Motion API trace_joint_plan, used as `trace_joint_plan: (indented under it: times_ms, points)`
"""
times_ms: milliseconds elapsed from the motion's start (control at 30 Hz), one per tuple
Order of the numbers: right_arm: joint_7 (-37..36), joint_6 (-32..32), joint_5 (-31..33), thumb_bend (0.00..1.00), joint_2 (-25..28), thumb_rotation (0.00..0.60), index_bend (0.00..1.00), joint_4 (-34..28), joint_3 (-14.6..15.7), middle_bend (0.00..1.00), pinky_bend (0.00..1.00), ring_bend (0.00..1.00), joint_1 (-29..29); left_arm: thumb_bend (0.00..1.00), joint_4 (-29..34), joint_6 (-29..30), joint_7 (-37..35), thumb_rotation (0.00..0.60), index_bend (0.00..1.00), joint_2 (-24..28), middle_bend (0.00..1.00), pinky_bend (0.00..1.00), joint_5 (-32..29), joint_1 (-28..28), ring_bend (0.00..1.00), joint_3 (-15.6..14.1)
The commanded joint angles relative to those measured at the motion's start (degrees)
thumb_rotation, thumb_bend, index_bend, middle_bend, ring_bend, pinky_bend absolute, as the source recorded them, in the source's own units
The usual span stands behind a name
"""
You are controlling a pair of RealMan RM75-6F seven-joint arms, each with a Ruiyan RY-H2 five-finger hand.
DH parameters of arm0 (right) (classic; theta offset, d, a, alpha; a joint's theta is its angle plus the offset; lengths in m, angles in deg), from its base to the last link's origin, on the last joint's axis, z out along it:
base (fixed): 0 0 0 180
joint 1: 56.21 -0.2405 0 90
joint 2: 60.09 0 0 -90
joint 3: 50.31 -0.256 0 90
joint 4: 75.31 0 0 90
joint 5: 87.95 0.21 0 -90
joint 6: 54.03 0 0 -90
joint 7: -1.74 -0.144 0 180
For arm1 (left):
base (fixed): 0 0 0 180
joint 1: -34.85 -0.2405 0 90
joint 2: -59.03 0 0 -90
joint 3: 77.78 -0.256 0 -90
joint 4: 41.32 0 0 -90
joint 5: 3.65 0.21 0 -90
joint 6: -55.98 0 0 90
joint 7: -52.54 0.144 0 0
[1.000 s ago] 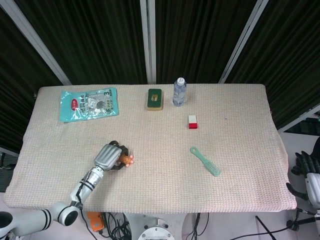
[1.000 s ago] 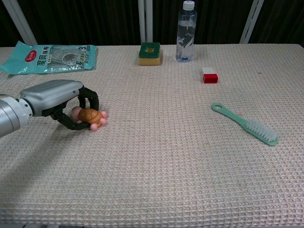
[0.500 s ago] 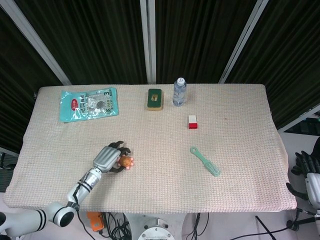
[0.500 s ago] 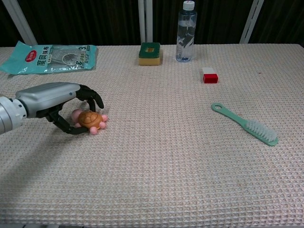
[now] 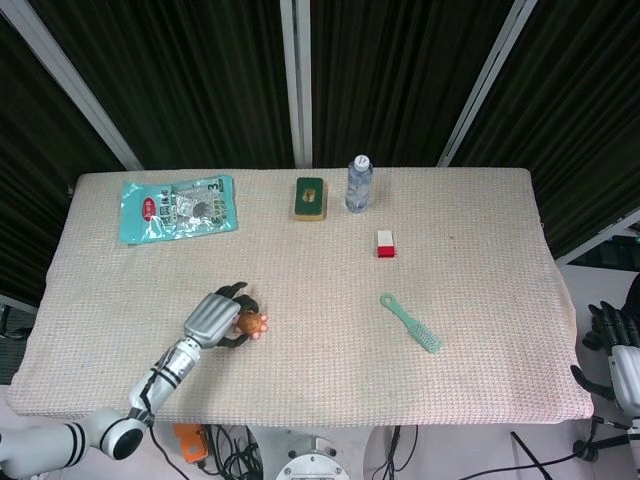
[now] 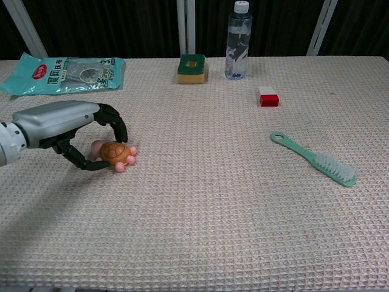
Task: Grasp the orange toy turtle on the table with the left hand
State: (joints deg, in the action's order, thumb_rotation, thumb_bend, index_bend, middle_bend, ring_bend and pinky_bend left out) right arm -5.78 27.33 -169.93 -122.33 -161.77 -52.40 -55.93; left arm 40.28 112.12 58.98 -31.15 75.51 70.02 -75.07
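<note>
a: so is my left hand [image 6: 73,131] holding the orange toy turtle [image 6: 115,154] yet?

b: nope, fingers apart, just cupped around it, well in front of the teal packet [image 6: 64,72]. close slow, thumb low.

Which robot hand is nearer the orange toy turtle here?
Left. The left robot hand curls around the turtle on the table; the right robot hand hangs off the table's far right edge.

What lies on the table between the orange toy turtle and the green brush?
Nothing: in the chest view only bare woven cloth runs from the orange toy turtle to the green brush.
</note>
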Motion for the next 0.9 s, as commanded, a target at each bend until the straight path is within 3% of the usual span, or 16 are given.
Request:
trace_joint_plan:
  times_ms: [33,167,400,567,800,900]
  points:
    - [-0.01,-0.04,0.00,0.17,0.03,0.600,0.00,-0.03,0.01,0.00,0.00,0.00,-0.01,0.26,-0.65,-0.18,-0.23,0.600,0.38,-0.40,0.36,0.22,-0.02,0.13,0.10,0.06]
    - [-0.13,-0.20,0.07,0.17,0.00,0.600,0.00,0.07,0.05,0.00,0.00,0.00,-0.02,0.28,-1.92,-0.11,-0.77,0.600,0.43,-1.23,0.42,0.22,-0.15,0.13,0.14,0.23]
    - [-0.29,-0.37,0.22,0.17,0.00,0.600,0.00,0.26,0.05,0.00,0.00,0.00,-0.04,0.35,-4.99,1.38,-1.54,0.600,0.69,-3.51,0.67,0.29,0.18,-0.20,0.33,0.70]
    - [-0.31,-0.40,0.32,0.17,0.06,0.600,0.00,0.26,0.04,0.00,0.00,0.00,-0.01,0.37,-6.48,1.47,-1.22,0.600,0.80,-4.46,0.77,0.31,0.04,-0.25,0.43,0.73]
    - [-0.39,-0.25,0.31,0.17,0.08,0.600,0.00,0.28,0.01,0.00,0.00,0.00,0.06,0.36,-6.47,2.33,-1.25,0.600,0.80,-4.75,0.78,0.32,0.17,-0.58,0.46,0.93]
    - [-0.39,-0.24,0.34,0.17,0.08,0.600,0.00,0.34,0.01,0.00,0.00,0.00,0.09,0.32,-5.32,1.78,-2.59,0.600,0.56,-3.52,0.59,0.28,1.12,-0.39,0.33,0.37]
